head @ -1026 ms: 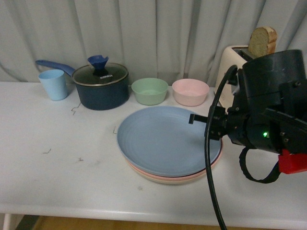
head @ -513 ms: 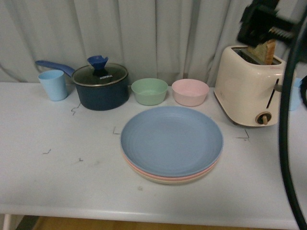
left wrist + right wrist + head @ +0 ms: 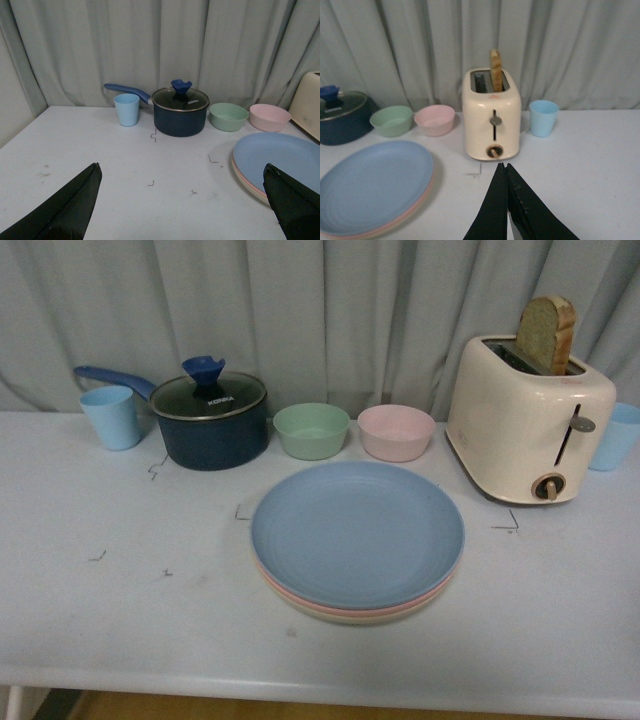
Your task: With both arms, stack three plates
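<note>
Plates: blue plate (image 3: 357, 532) tops the stack, pink plate (image 3: 300, 598) under it, cream plate (image 3: 345, 618) lowest.
Table (image 3: 120, 610): white.
Behind the stack: green bowl (image 3: 312, 430), pink bowl (image 3: 396, 432).
Arms, fingers: out of view.

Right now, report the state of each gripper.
Left gripper: open, fingers spread wide, holding nothing.
Right gripper: shut, fingers pressed together, nothing between them.
</note>
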Motion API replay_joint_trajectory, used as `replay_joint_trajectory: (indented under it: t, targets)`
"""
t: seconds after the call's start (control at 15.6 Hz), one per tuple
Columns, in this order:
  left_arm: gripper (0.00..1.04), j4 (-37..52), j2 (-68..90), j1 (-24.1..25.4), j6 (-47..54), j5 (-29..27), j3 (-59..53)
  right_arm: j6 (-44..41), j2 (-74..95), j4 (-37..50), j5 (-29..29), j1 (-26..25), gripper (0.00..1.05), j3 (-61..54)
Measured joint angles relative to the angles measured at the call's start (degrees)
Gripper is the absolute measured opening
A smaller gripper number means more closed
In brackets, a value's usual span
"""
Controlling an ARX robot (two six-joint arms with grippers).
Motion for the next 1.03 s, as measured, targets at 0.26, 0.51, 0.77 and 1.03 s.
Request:
replay_joint_trajectory:
  t: [0.26,0.51,0.77,1.03]
  targets:
    - [0.98,0.0,0.0,0.0,0.0,0.0,0.0,-0.02,-20.22,-9.75,-2.8,-3.26,0.02,-7.58]
    - [0.98,-0.02,0.0,0.0,0.0,-0.02,0.0,-0.02,-25.2,-12.35,-2.8,-3.23,0.02,-9.07]
    - [0.98,0.0,0.0,0.0,0.0,-0.02,0.0,-0.02,-29.29,-16.76,-2.8,-3.23,0.02,-9.07]
    - [0.98,-0.02,0.0,0.0,0.0,0.0,0.0,-0.02,-39.82,-27.28,-2.78,-3.23,0.02,-8.79]
